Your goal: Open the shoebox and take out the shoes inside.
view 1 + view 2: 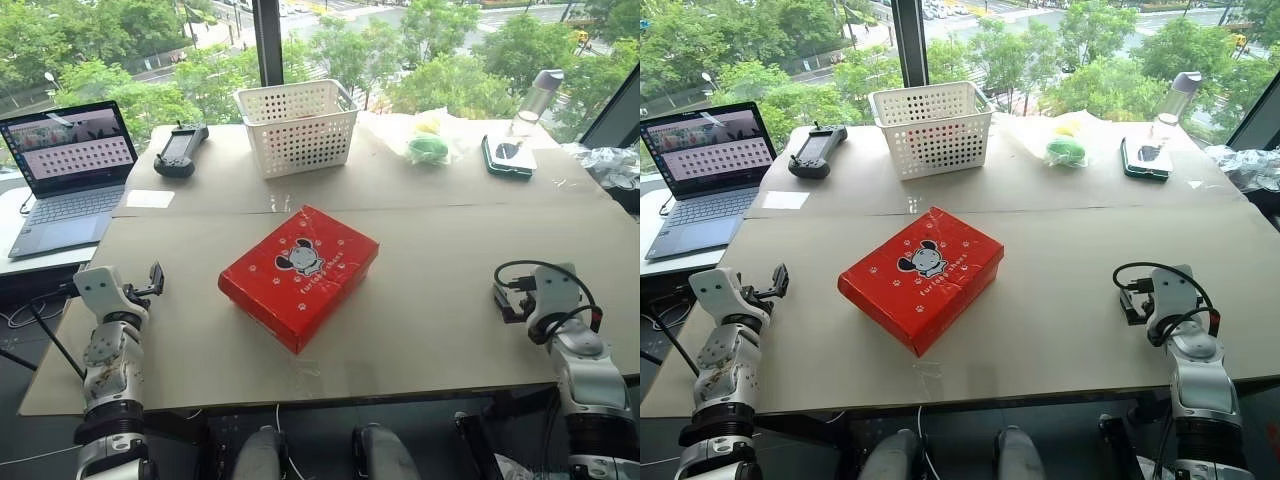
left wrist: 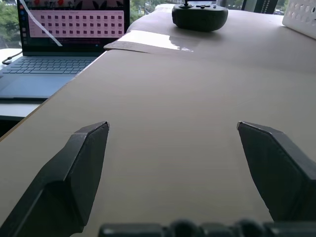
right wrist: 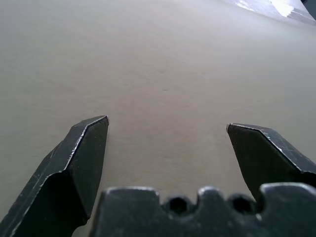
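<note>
Nearest the robot, the left pincer (image 1: pixel 152 280) and the right pincer (image 1: pixel 505 297) hung released over the near edge of the counter (image 1: pixel 430 320), jaws spread wide, nothing between them. Both sat well apart from the shoebox (image 1: pixel 298 273), 1 on each side.

From where I stood, the likeliest trouble was the box sliding. It lay closed and turned at an angle on the smooth paper covering, 1 corner pointing toward the robot, so a push under the lid's edge from a single side would probably skate or spin it rather than lift the lid. I couldn't tell which long side carried the hinge; prying at the wrong one would just tip the whole box. A lid flung back hard could also drag the box toward the white perforated basket (image 1: pixel 297 125) behind it.

The shoebox itself was red cardboard, low and rectangular, its lid printed with a cartoon dog logo and small pale paw prints. The lid sat flush and the shoes stayed hidden inside. It rested in the middle of the counter, between the 2 arms.

Farther back stood the basket, a handheld controller (image 1: pixel 181 150), and a laptop (image 1: pixel 65 175) off to the robot's left.
</note>
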